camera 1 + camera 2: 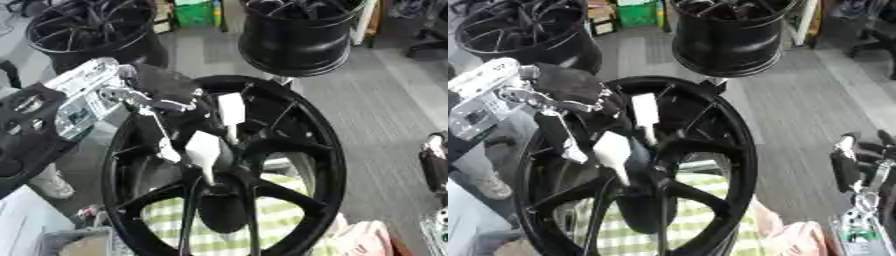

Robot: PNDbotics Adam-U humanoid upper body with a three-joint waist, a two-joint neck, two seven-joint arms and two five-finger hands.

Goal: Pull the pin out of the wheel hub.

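My left arm comes in from the upper left, silver forearm tilted down toward the wheel (306, 150). Left hand (171, 107) over the upper left of the wheel, fingers reaching down into it toward the hub (223, 187). Two white pieces show around the hub; cannot make out for certain what is pin among the fingers and spokes. Hand looks open, nothing clearly held.

Wheel lies flat, black, spokes running out from the hub; green checked cloth (280, 215) shows beneath it.

Right hand (846, 167) idle at the right edge, low, fingers up and relaxed.

Two more black wheels (297, 35) stand beyond on the floor.
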